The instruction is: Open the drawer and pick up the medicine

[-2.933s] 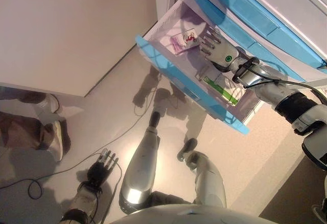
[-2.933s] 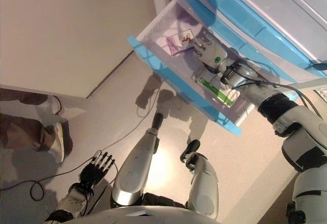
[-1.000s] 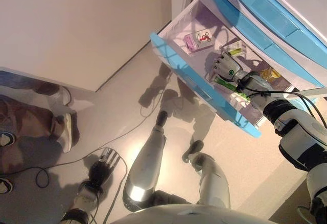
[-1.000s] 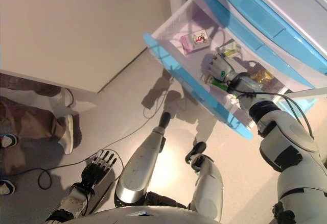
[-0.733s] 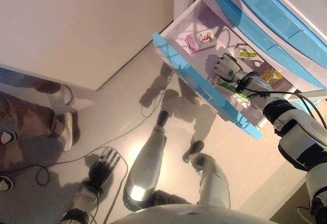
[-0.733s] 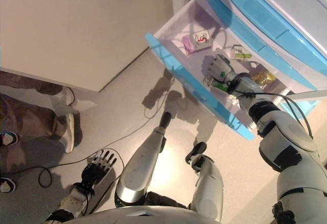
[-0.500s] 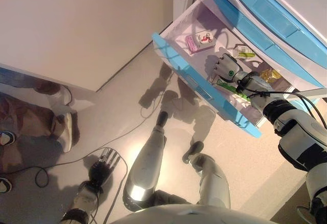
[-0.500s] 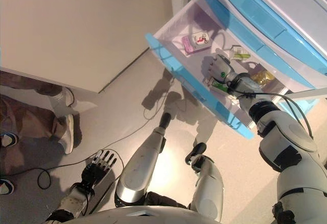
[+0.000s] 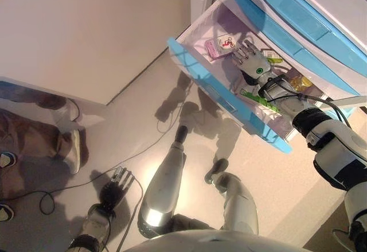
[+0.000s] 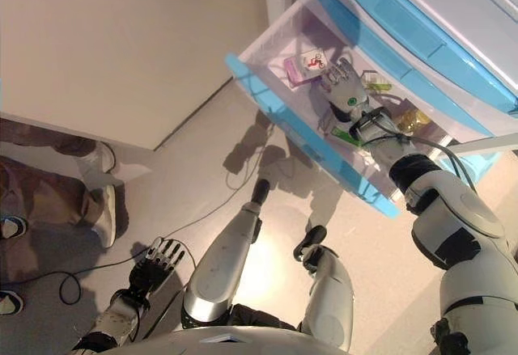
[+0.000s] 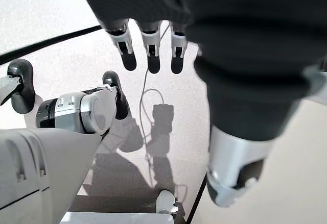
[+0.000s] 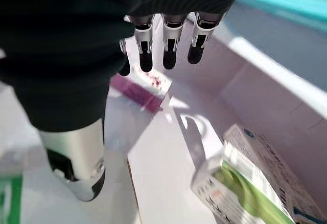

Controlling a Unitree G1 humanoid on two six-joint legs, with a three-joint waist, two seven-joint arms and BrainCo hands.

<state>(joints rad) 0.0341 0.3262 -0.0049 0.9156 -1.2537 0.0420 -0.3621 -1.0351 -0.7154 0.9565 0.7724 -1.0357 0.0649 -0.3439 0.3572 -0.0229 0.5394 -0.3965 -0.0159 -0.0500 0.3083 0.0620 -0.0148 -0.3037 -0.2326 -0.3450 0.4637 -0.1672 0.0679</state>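
The drawer [image 9: 198, 74] stands open. Right hand [image 9: 250, 64] — fingers straight, holding nothing — hovers near the pink box [image 9: 218, 46]. Left hand [image 9: 112, 190] hangs open.

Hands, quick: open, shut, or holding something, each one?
Left hand: open, empty, hanging low near the floor.
Right hand: open, empty, fingers straight over the drawer, near the pink box.

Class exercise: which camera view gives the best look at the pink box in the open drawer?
The left eye view: the whole pink box shows in the drawer, just ahead of the right hand. The right eye view shows much the same. The right wrist view catches only part of it beyond the fingers. The left wrist view misses it.
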